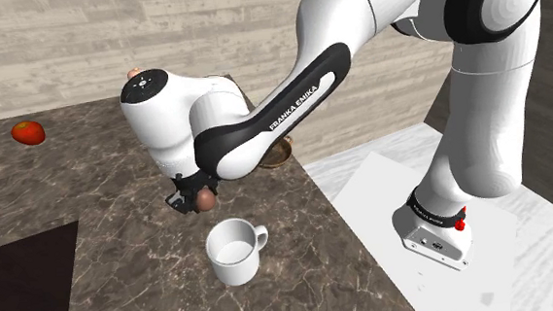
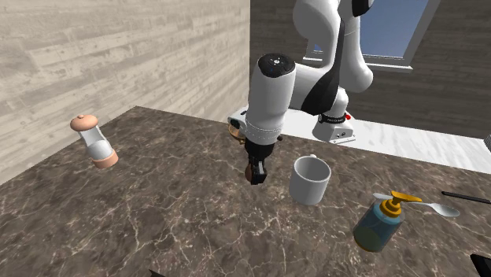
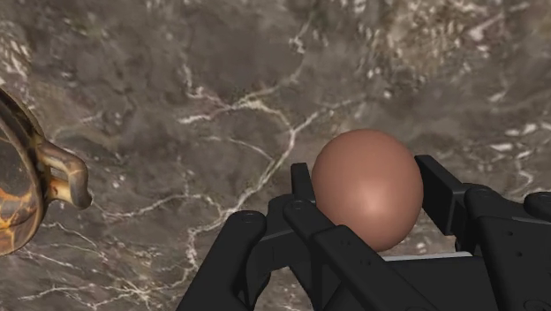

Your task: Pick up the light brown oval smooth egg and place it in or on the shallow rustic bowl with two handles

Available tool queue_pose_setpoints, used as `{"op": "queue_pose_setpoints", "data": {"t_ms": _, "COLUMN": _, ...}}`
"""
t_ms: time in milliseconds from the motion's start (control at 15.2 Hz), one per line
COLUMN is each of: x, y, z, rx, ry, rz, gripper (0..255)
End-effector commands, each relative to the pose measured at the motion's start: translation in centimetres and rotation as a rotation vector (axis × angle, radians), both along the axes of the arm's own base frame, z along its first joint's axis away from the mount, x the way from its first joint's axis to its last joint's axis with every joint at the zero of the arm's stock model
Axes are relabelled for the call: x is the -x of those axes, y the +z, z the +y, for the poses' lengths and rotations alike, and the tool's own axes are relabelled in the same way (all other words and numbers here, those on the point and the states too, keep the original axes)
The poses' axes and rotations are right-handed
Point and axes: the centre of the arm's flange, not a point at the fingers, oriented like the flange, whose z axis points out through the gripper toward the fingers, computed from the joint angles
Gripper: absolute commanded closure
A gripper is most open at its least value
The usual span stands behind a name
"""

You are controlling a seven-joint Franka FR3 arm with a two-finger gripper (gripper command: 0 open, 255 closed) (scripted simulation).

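holding the egg (image 1: 206, 199) clear of the table (image 1: 103, 217): pickup done, placing left.
the hand (image 3: 366, 181) clasps the egg; the bowl (image 3: 22, 190) sits near on the table, not yet reached.

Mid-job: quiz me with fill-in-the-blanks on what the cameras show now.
1. The gripper is shut on the ___.
2. The egg is not yet in the two-handled ___.
3. The mug near the gripper is coloured ___.
Missing words: egg; bowl; white.
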Motion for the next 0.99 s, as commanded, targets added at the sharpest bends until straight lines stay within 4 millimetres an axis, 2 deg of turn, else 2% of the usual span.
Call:
{"op": "queue_pose_setpoints", "data": {"t_ms": 0, "x": 0.1, "y": 1.0, "z": 0.1, "rx": 0.000, "ry": 0.000, "rz": 0.000, "gripper": 255}}
{"op": "queue_pose_setpoints", "data": {"t_ms": 924, "x": 0.1, "y": 8.4, "z": 0.1, "rx": 0.000, "ry": 0.000, "rz": 0.000, "gripper": 255}}
